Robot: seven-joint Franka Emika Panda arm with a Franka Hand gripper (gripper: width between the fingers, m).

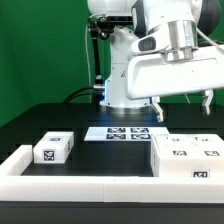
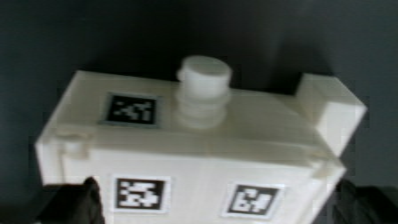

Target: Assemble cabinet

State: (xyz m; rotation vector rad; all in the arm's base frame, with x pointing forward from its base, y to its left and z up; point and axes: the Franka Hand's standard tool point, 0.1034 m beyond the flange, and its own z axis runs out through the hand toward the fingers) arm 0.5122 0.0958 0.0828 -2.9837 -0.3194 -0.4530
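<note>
The large white cabinet case (image 1: 190, 155), with tags on top, sits on the black table at the exterior view's right. In the wrist view the cabinet case (image 2: 196, 140) fills the frame, showing a round white peg (image 2: 206, 85) and three tags. My gripper (image 1: 182, 108) hangs a little above the case with its fingers (image 1: 157, 108) spread wide and nothing between them. In the wrist view the gripper (image 2: 205, 215) has its dark fingers (image 2: 68, 200) on either side of the case's near edge. A small white tagged drawer block (image 1: 52, 150) lies apart at the exterior view's left.
The marker board (image 1: 122, 131) lies flat at the table's middle, in front of the arm's base. A low white border rail (image 1: 95, 190) runs along the front edge and up the left side. A green backdrop stands behind.
</note>
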